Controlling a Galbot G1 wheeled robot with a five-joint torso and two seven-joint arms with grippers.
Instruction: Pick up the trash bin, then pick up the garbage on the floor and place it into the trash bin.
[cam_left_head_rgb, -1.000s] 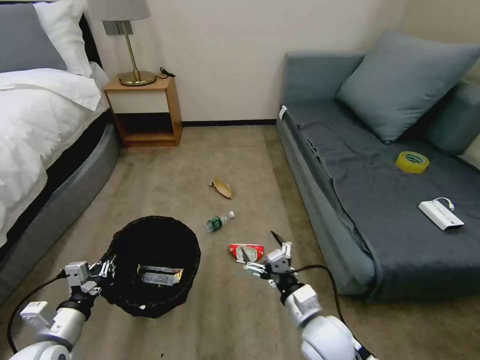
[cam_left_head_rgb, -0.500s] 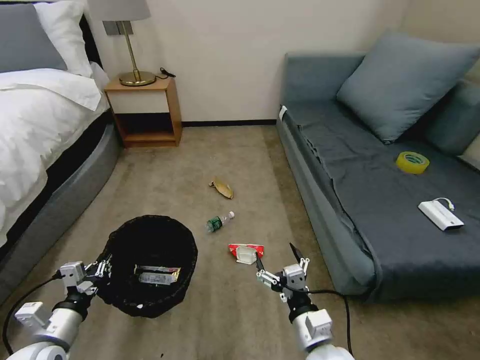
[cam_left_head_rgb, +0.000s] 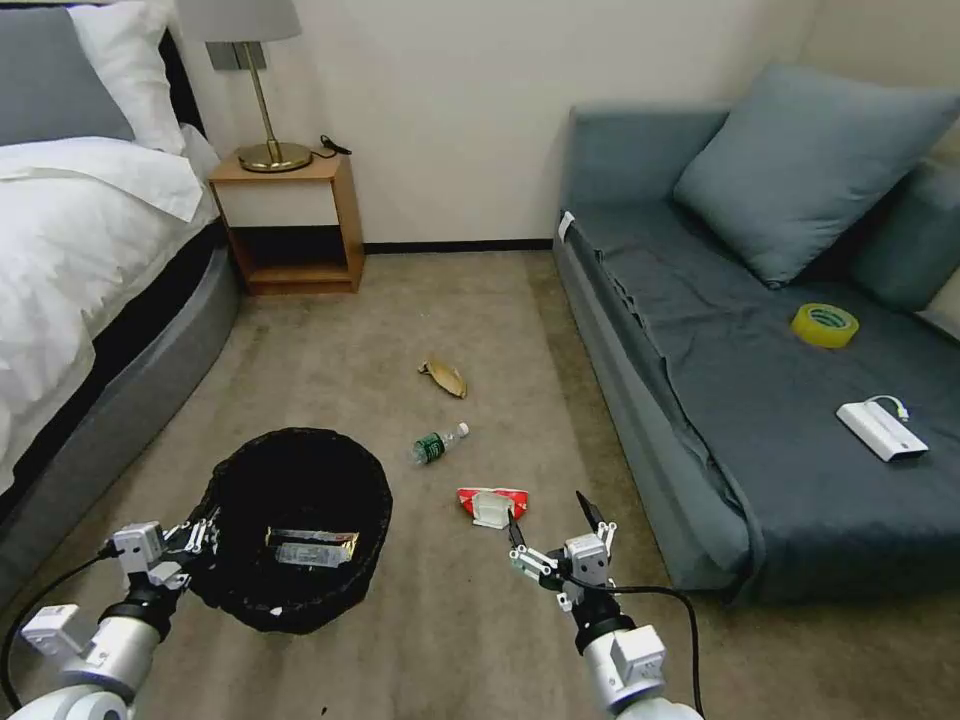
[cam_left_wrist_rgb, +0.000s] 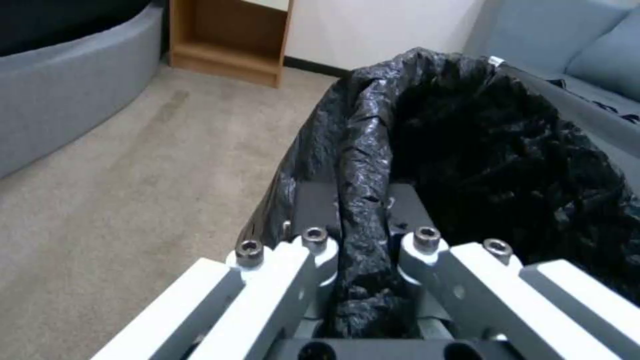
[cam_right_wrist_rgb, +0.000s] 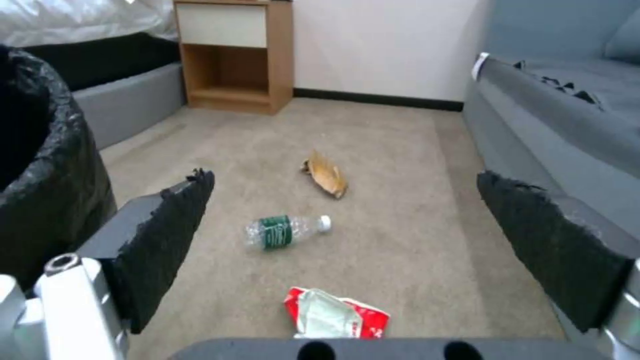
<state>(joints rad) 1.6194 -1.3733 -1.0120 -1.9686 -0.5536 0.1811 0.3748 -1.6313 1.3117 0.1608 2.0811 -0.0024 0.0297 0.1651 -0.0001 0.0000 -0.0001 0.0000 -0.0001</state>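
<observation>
Now pulled back from over the crushed red-and-white carton (cam_left_head_rgb: 492, 505): right pincer (cam_left_head_rgb: 553, 528), released and empty, hovering just short of it, so no pickup yet. Left pincer (cam_left_head_rgb: 196, 545) clenched on the trash bin (cam_left_head_rgb: 300, 465) rim, black liner crinkled, gold-yellow wrapper (cam_left_head_rgb: 312, 547) inside; bottle (cam_left_head_rgb: 437, 444) and tan scrap (cam_left_head_rgb: 444, 377) on the carpet beyond.

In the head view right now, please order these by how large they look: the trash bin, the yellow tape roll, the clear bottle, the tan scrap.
1. trash bin
2. yellow tape roll
3. clear bottle and tan scrap: they look alike, so unranked.
</observation>
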